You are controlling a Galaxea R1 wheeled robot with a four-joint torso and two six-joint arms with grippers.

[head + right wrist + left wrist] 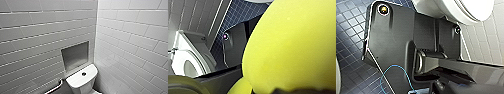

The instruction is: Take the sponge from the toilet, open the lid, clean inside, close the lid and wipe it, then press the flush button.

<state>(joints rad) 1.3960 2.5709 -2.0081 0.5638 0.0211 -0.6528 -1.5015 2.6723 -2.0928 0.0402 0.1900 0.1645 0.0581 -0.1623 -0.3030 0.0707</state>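
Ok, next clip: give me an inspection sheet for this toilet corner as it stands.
Surface: white tank top, flush button at its centre.
Job's things: toilet in the corner; yellow sponge off it, close to the right wrist camera.
Clutter: nothing seen.
Grippers: left gripper cannot tell; right gripper apparently holding the sponge.
Cables: thin blue cable looping by the left wrist plate.
Surroundings: pale tiled walls, wall niche, grab bar, dark tiled floor.
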